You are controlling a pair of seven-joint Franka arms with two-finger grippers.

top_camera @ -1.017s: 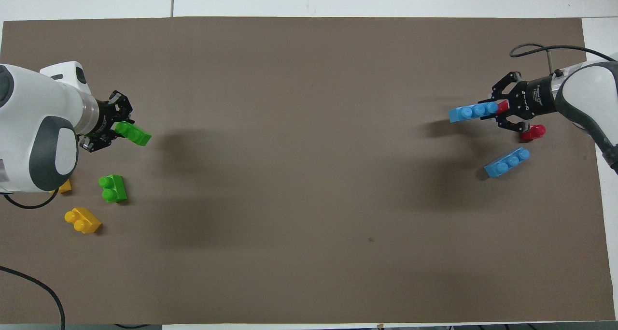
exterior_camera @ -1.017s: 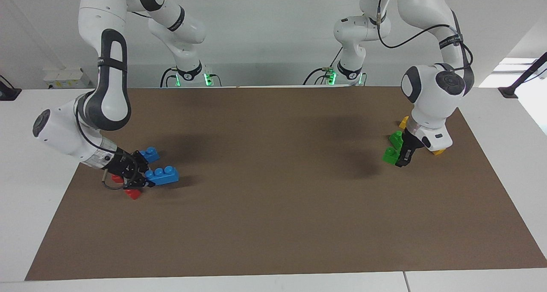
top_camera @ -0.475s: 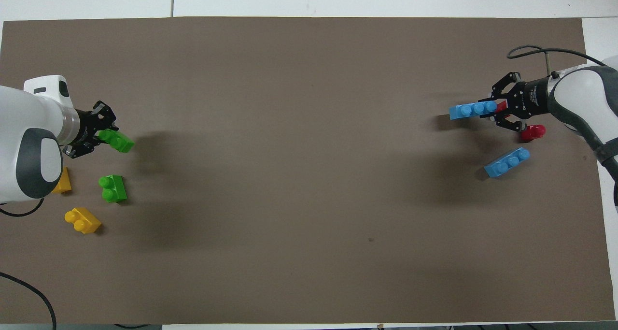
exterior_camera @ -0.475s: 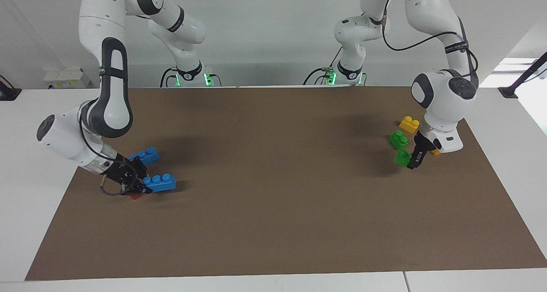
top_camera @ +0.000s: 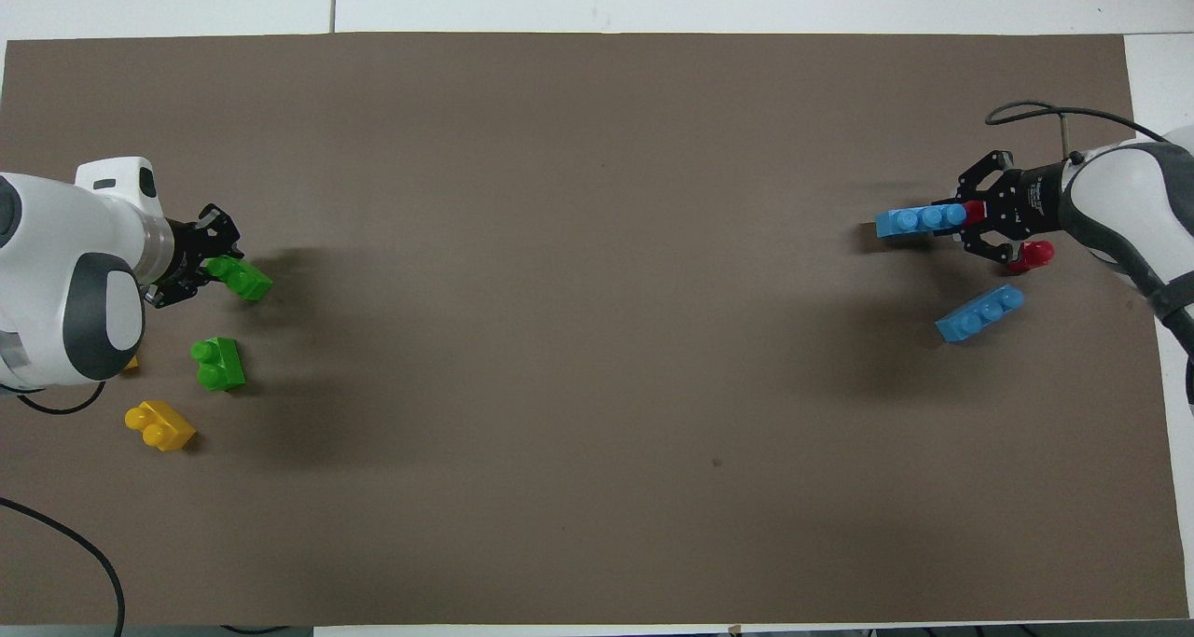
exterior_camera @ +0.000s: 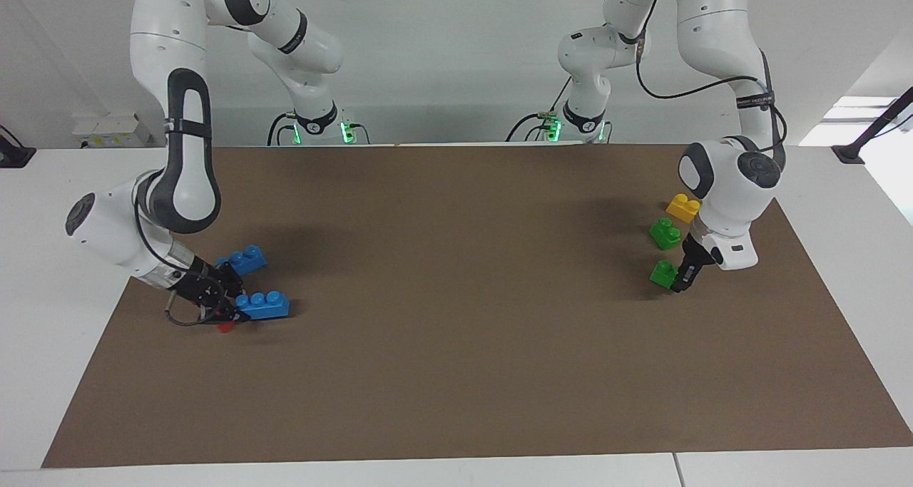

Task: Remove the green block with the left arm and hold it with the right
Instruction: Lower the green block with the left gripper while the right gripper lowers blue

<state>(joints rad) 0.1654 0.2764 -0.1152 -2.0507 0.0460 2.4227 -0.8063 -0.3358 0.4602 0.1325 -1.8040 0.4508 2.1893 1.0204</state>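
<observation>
Left end effector (exterior_camera: 677, 279) is down low at the left arm's end of the surface (exterior_camera: 456, 373), fingers clamped on the green block (exterior_camera: 663, 273). Overhead view confirms it: left end effector (top_camera: 201, 262) grips one end of the green block (top_camera: 241, 279), the rest sticks out past the fingertips. From the facing view I can't tell whether the block touches the surface or hangs just above it.

A second green brick (exterior_camera: 665, 234) sits nearer the robots, apart from the held one. A yellow brick (exterior_camera: 682, 207) is nearer again.

Right end effector (exterior_camera: 222, 303) is at the right arm's end, low, closed on a blue brick (exterior_camera: 263, 306) by its end. A red brick (top_camera: 1029, 256) lies just beside it, and another blue brick (top_camera: 979, 312) sits nearer the robots.

Handling judgement: the block is hollow rigid plastic, so light, stiff and not fragile. Walls are smooth and probably slick, and the end grip leaves a lever arm, so it could twist in the fingers. Best hold is across the two flat side walls near the middle, below the studs. For a handover, the free end is the obvious place for the right end effector, but it is occupied with the blue brick.
</observation>
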